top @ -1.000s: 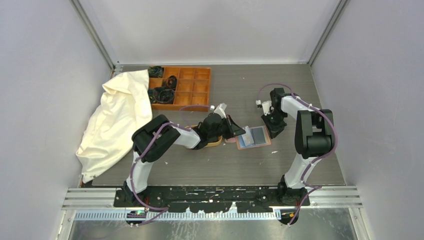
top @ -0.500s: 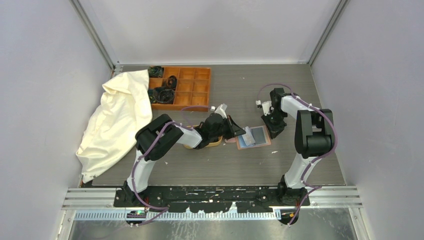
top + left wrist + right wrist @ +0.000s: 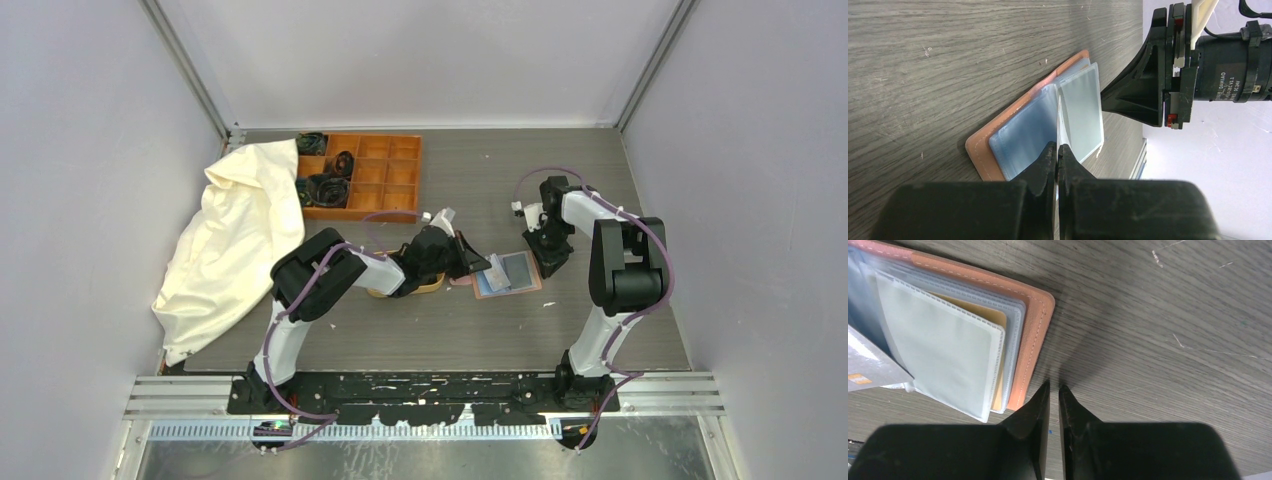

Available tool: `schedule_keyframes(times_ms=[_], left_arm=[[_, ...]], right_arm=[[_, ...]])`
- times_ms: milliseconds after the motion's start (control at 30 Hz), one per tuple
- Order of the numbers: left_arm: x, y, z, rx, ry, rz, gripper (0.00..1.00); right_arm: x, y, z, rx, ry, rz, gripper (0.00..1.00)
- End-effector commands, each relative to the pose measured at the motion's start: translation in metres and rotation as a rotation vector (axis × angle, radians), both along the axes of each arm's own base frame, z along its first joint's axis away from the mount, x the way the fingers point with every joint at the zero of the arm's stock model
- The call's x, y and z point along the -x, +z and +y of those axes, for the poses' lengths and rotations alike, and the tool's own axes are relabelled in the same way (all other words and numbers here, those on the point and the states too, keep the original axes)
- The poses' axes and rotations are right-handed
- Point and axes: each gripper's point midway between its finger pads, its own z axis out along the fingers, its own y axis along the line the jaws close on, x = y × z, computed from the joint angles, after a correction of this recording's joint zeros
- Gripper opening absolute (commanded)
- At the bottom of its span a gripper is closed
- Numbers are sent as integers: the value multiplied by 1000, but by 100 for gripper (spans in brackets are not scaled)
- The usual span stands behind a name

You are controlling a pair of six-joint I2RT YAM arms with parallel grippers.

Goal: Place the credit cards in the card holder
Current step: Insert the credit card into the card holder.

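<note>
Card [image 3: 870, 367] is pinched edge-on in closed L fingers [image 3: 1057, 150], its tip aimed into sleeves of card holder [image 3: 1037, 320], which lies open just ahead, for insertion. R fingers [image 3: 1054, 386] are almost shut and empty, set on worktop [image 3: 1173, 300] just beside holder's leather edge, prob. to brace it.

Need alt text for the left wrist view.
The left gripper, jaws shut on a thin card seen edge-on, aims it at the clear sleeves of the open card holder on the table. The right gripper stands just beyond the holder.
</note>
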Motion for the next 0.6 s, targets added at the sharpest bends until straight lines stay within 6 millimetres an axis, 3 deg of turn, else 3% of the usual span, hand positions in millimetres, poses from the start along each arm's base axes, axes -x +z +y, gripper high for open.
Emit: schedule_keyframes(times_ms=[0, 233, 567], left_arm=[[-12, 19, -1, -13, 10, -76, 0], [-13, 21, -3, -29, -7, -93, 0], [-14, 38, -2, 41, -30, -120, 0]], right_arm=[[-8, 6, 1, -13, 6, -12, 18], [-7, 6, 2, -16, 7, -10, 18], [-7, 6, 2, -16, 5, -5, 17]])
